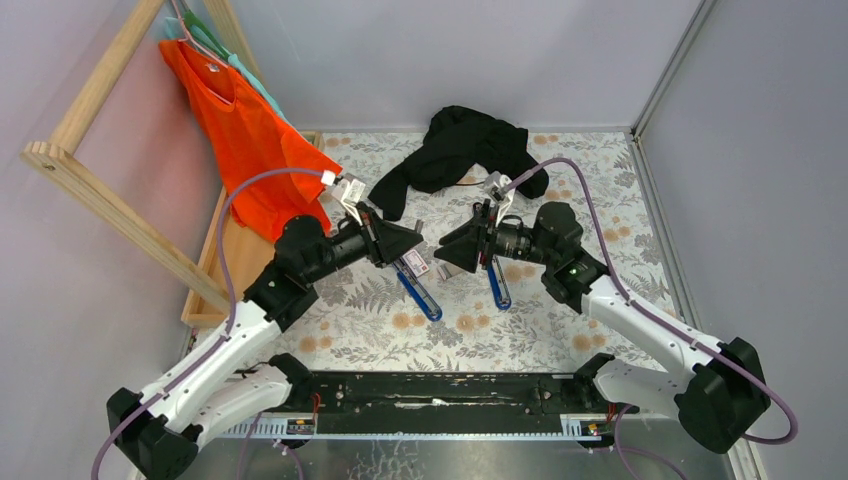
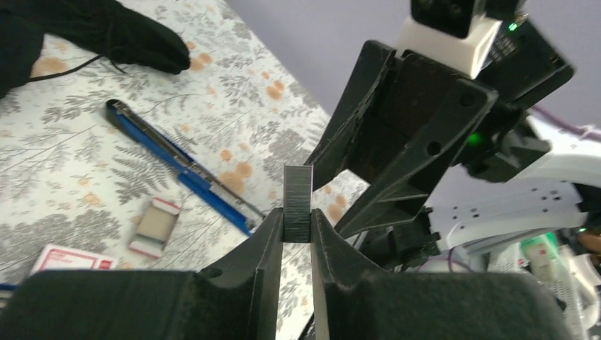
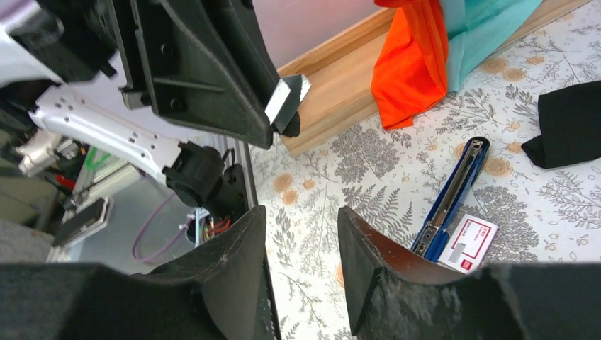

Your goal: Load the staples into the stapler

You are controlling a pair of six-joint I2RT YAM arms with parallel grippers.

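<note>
Staples (image 2: 298,191) pinched in left tool (image 2: 297,221).

A short grey-silver staple strip (image 2: 298,190) stands upright, pinched at its lower end in the left end effector (image 2: 298,221), raised above the white-and-red cardboard box (image 2: 71,258), which lies flat. Just beyond the box lies its small grey tray (image 2: 156,225) with red-and-white ends. A blue stapler (image 3: 453,191) lies open right beside the box, metal channel upward. A second long blue piece (image 2: 177,159) lies beyond the tray.
</note>
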